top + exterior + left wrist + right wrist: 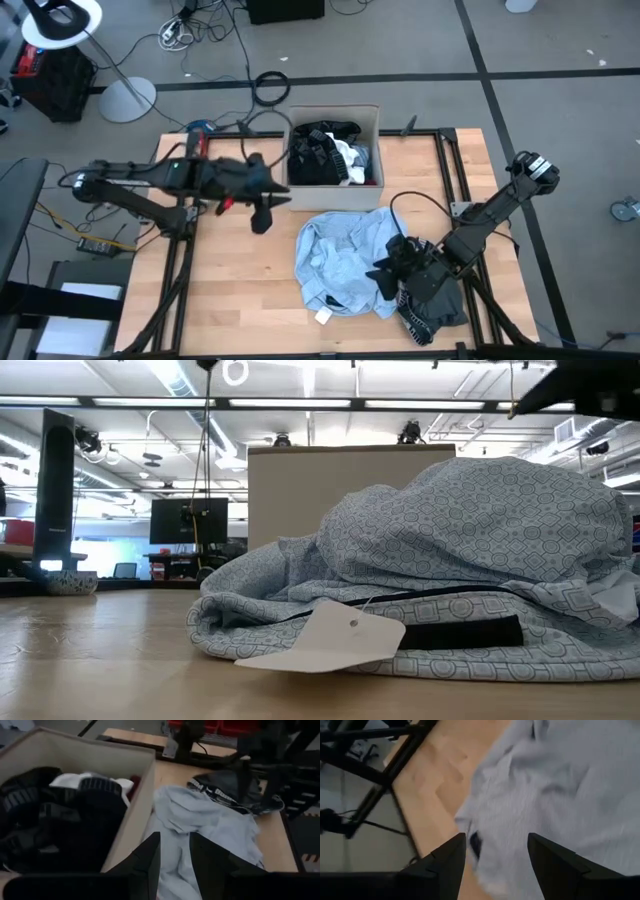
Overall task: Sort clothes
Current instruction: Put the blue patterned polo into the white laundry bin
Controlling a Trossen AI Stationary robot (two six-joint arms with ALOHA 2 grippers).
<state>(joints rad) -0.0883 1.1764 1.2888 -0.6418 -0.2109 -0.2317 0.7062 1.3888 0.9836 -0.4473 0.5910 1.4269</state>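
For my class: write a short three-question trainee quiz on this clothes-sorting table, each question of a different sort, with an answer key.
1. True or false: the light blue garment lies inside the cardboard box.
2. Which gripper is over the light blue garment's edge? A left gripper B right gripper
3. Fill in: the white tag lies on the ____.

Key: 1 false; it lies on the table. 2 B. 3 table.

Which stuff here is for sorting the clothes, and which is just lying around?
For the job:
- crumpled light blue patterned shirt
- black-and-white patterned garment
- dark and white clothes in the beige cardboard box
- left gripper, right gripper, both open

Just lying about:
- white round-based stand
- coiled black cable
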